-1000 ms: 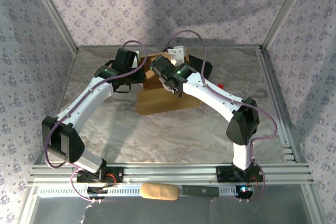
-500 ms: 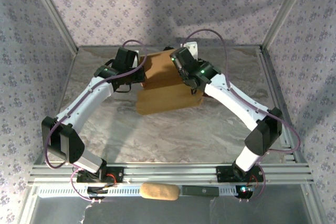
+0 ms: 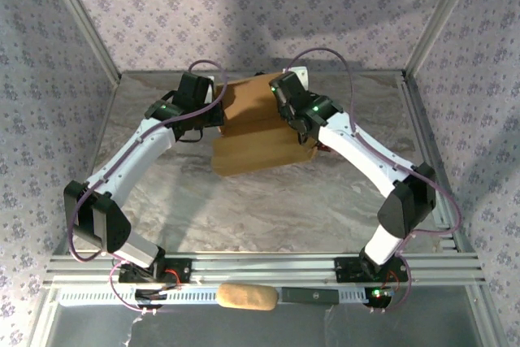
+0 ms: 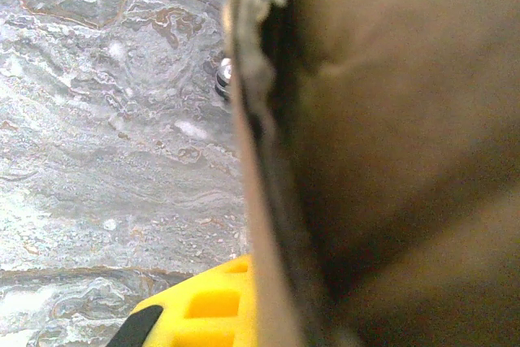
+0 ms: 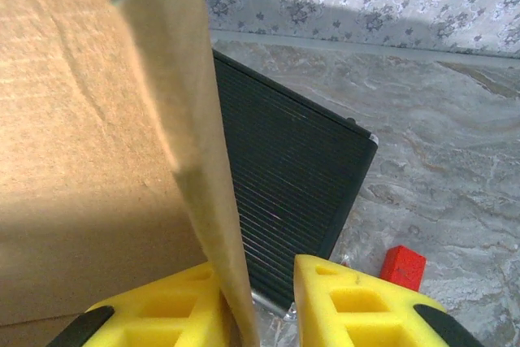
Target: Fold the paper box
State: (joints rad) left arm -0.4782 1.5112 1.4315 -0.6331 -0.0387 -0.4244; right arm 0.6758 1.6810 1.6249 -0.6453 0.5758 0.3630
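Tan paper box [image 3: 260, 148] on table [image 3: 244, 209]; left arm [image 3: 138, 148], right arm [image 3: 357, 152] at far part.

The paper box [image 5: 81, 119] is matt tan cardboard, faintly creased, with a rough fibrous edge. The tabletop [image 5: 455, 160] looks smooth, grey-marbled and slightly glossy. The right claw [image 5: 262, 306] has matt yellow plastic-looking fingers [image 5: 357, 302]; the black panel [image 5: 284, 201] is finely ribbed.

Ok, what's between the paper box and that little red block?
A black ribbed case lies between the paper box and the red block, shown in the right wrist view.
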